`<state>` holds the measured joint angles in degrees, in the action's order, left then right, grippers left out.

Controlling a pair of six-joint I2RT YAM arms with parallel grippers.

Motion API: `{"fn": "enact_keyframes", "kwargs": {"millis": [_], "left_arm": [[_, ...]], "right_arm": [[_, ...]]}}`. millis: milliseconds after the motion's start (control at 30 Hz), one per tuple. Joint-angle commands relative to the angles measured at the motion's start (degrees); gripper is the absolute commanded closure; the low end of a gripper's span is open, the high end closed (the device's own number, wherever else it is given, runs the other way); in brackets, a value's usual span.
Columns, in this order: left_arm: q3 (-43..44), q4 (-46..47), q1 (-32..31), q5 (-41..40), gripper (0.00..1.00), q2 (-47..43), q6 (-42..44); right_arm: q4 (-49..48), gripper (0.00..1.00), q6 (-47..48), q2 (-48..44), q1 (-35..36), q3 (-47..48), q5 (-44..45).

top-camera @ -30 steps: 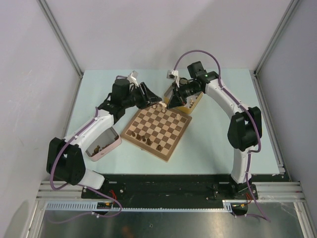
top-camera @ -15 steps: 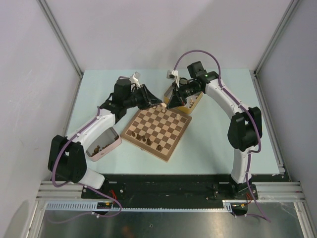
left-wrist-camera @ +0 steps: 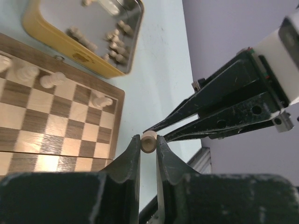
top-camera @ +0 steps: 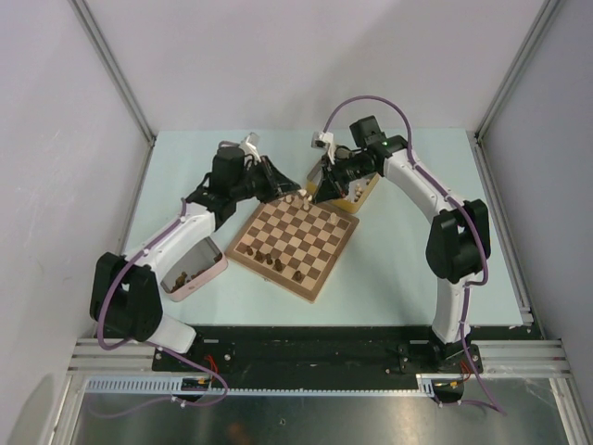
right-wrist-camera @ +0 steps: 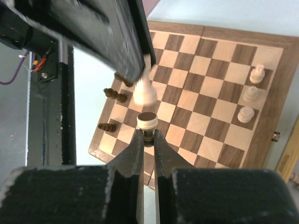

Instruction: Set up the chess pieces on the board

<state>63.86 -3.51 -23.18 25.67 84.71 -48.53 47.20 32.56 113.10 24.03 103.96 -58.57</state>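
The board (top-camera: 292, 243) lies in the middle of the table. A few dark pieces (top-camera: 270, 259) stand along its near-left edge and three pale pieces (right-wrist-camera: 251, 94) near its far corner. My left gripper (top-camera: 293, 196) is shut on a pale piece (left-wrist-camera: 149, 143), held above the board's far corner. My right gripper (top-camera: 312, 196) is shut on another pale piece (right-wrist-camera: 148, 122) right beside it. In the right wrist view the left gripper's fingers (right-wrist-camera: 122, 44) and its pale piece (right-wrist-camera: 145, 91) hang just ahead of my right gripper (right-wrist-camera: 148, 134). My left gripper (left-wrist-camera: 149, 140) faces the right fingers (left-wrist-camera: 219, 109).
A yellow tin (left-wrist-camera: 44, 41) with several pale pieces stands by the board's far-right corner, under the right arm (top-camera: 417, 176). A pink tin (top-camera: 215, 269) with dark pieces lies to the left of the board, beside the left arm. Frame posts stand at the far table corners.
Both grippers stay close together above the board's far corner, the right one still holding its pale piece, the left one now closed on its own. The left gripper has shifted slightly left, away from the right one.
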Motion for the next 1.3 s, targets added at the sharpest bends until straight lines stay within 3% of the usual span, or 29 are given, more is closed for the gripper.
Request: {"fn": "enact_keyframes", "kwargs": {"millis": [0, 633, 900, 1267], "left_arm": [[1.09, 2.54, 2.17, -6.15, 1.00, -2.71, 1.24], [24.73, -17.23, 2.62, -29.79, 1.00, 20.84, 22.77], [29.83, -18.37, 1.30, -30.94, 1.00, 28.05, 26.12], [29.14, -18.90, 0.59, -30.86, 0.99, 31.22, 28.05]], "right_arm": [[-4.57, 0.96, -4.34, -2.88, -0.83, -1.30, 5.99], [-7.91, 0.96, -9.97, -1.83, -6.19, -0.08, 10.75], [-7.91, 0.96, -10.93, -0.42, -6.63, 1.42, 10.67], [-7.91, 0.96, -11.20, 0.72, -6.98, 2.47, 11.10]]}}
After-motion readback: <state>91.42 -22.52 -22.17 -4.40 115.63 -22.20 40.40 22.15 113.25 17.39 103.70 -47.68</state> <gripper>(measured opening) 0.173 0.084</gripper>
